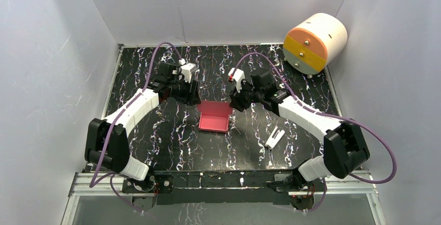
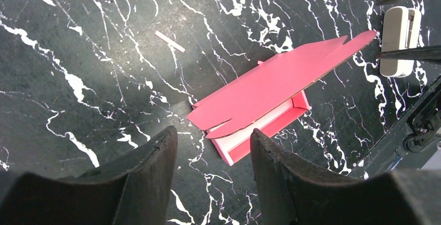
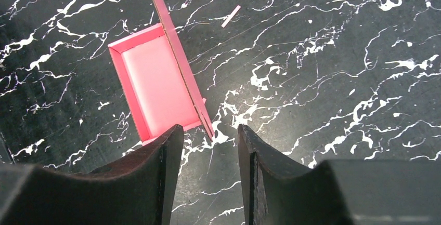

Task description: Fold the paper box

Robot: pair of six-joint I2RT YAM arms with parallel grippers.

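While the white clip (image 1: 274,138) is lying on the near surface (image 1: 171,136), the paper box (image 1: 214,117) is sitting mid-surface at the clip's 10 o'clock, with one long flap raised. The left hand (image 2: 213,134), at the box's 10 o'clock, and the right hand (image 3: 210,129), at its 2 o'clock, are hovering released, grasping nothing. A white-and-orange cylinder (image 1: 314,43) is resting far off at 1 o'clock.

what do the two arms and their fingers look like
The left arm and right arm match: white link shells between black joints, a purple cable looping along each, a white block at each wrist. Fingers are dark, broad, tapering to blunt tips.
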